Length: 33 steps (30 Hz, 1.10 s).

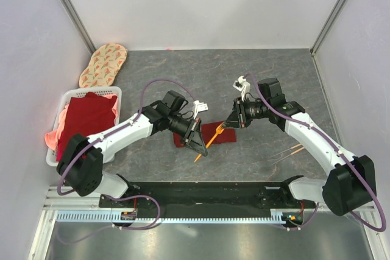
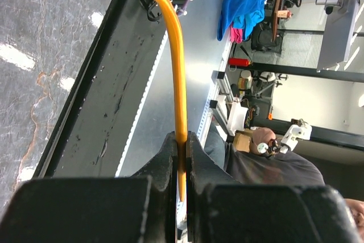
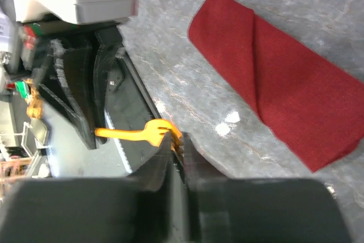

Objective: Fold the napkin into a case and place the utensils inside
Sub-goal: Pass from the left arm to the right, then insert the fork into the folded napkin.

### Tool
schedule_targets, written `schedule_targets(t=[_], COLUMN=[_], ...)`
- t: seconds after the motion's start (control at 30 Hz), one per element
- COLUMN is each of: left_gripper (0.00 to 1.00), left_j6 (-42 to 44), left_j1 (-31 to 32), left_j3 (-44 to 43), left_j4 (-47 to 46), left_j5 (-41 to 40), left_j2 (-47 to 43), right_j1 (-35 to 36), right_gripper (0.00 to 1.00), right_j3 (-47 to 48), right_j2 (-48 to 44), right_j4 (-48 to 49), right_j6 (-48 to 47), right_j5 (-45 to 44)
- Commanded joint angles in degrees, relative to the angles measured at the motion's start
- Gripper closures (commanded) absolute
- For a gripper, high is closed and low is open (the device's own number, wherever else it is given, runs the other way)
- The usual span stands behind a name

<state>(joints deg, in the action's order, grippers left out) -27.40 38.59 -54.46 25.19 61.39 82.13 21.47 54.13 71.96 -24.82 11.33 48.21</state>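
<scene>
Although the case (image 1: 226,133) lay folded, left gripper (image 1: 196,138) and right gripper (image 1: 234,120) both pinched the fork (image 1: 211,142) over it; other utensils (image 1: 287,152) lay by the right edge.

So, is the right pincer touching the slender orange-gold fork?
Touching. Right wrist view shows the right pincer clamped on the head of the slender orange-gold fork.

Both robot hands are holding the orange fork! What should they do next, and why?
Probably the left end effector should open. Both it and the right end effector pinch the fork by the folded napkin, so one must release before it can go in.
</scene>
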Motion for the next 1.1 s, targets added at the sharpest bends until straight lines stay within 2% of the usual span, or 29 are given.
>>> schedule_targets(t=[0.0,0.07,0.1,0.13,0.2,0.23,0.3,0.37,0.4,0.43,0.5,0.53,0.57,0.83,1.07], left_gripper=[0.98,0.93,0.87,0.76,0.64,0.60,0.59,0.62,0.66,0.75,0.82,0.89,0.91,0.96,0.98], left_j6=[1.9,0.2,-0.9,-2.4,-4.9,-7.5,-9.8,-13.3,-14.2,-15.4,-16.4,-17.2,-17.4,-17.8,-17.2], left_j1=[-0.2,-1.5,-2.5,-4.7,-7.5,-10.6,-13.0,-15.5,-15.9,-16.2,-16.4,-16.7,-16.7,-16.7,-16.8], left_j3=[0.3,0.4,0.8,1.1,2.0,3.6,5.8,6.6,7.3,7.8,8.2,8.1,8.1,9.5,11.4], left_j4=[-0.9,-0.5,-0.6,0.0,-0.6,-1.4,-3.5,-5.4,-6.2,-8.1,-9.5,-10.3,-10.7,-12.3,-12.1], left_j5=[1.1,-1.8,-3.9,-10.5,-20.9,-22.8,-28.4,-31.1,-33.0,-33.9,-35.4,-35.7,-36.2,-40.5,-42.3], left_j2=[-1.4,-1.7,-2.9,-3.7,-6.9,-7.8,-9.4,-9.4,-9.0,-7.7,-5.6,-3.5,-2.4,0.8,0.6], right_j1=[-0.2,-0.1,-0.3,-0.2,-0.3,-0.3,-0.4,-0.5,-0.6,-0.5,-0.5,-0.6,-0.5,-0.5,-0.5], right_gripper=[1.00,1.00,1.00,1.00,1.00,1.00,1.00,1.00,1.00,1.00,1.00,1.00,1.00,1.00,1.00], right_j3=[2.0,1.6,1.1,0.3,-3.2,-4.5,-7.4,-9.8,-10.4,-11.0,-11.9,-11.9,-12.2,-11.6,-12.2], right_j2=[0.1,-0.2,-1.3,-1.9,-3.9,-4.5,-6.4,-7.4,-7.9,-8.0,-8.4,-8.4,-8.4,-4.8,-1.4], right_j4=[0.6,0.6,0.9,1.8,5.5,6.6,7.8,8.8,9.3,9.6,10.0,10.4,10.7,12.5,16.2], right_j6=[-0.6,0.5,2.5,4.2,10.8,13.5,17.5,22.8,23.8,24.7,25.6,25.4,25.7,25.1,25.8], right_j5=[0.0,-2.5,-7.2,-9.2,-12.7,-16.2,-22.9,-29.6,-31.0,-33.9,-37.1,-37.9,-40.0,-42.4,-39.6])
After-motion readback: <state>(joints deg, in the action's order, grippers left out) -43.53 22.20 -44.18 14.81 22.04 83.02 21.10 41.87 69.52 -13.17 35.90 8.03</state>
